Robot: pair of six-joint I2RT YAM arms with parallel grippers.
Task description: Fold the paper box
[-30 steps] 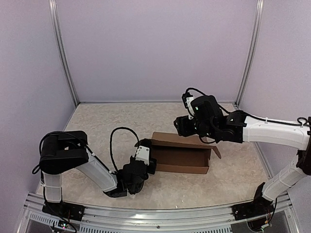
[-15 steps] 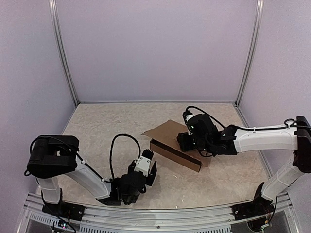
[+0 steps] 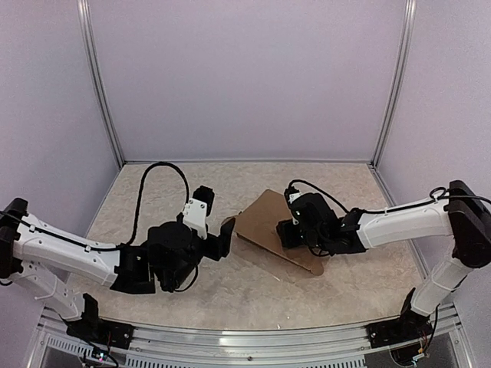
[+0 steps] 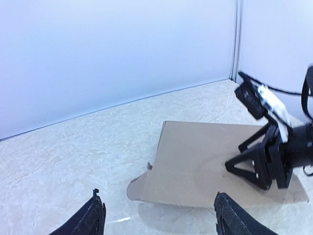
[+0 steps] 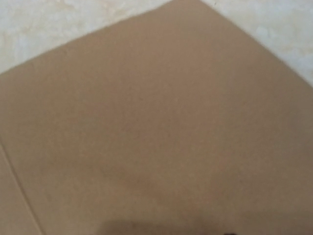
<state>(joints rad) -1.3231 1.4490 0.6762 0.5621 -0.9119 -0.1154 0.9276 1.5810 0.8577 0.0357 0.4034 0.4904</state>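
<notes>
The paper box (image 3: pixel 265 222) is a plain brown cardboard piece lying mid-table with a broad panel facing up. A low folded edge (image 3: pixel 303 263) runs along its near right side and a rounded tab (image 3: pixel 227 225) sticks out at its left. My left gripper (image 3: pixel 222 241) hovers just left of that tab, open with nothing between its fingertips (image 4: pixel 95 218). In the left wrist view the box (image 4: pixel 200 161) lies ahead. My right gripper (image 3: pixel 290 232) is coming down over the panel's right part. The right wrist view shows only cardboard (image 5: pixel 156 127), no fingers.
The speckled beige tabletop (image 3: pixel 169 192) is walled by lilac panels with metal posts (image 3: pixel 100 84) at the back corners. An aluminium rail (image 3: pixel 245 341) runs along the near edge by the arm bases. A black cable (image 3: pixel 157 172) loops above the left arm.
The box's raised lid came down. My left arm rose near the box's left tab and opened. My right gripper came down over the panel.
</notes>
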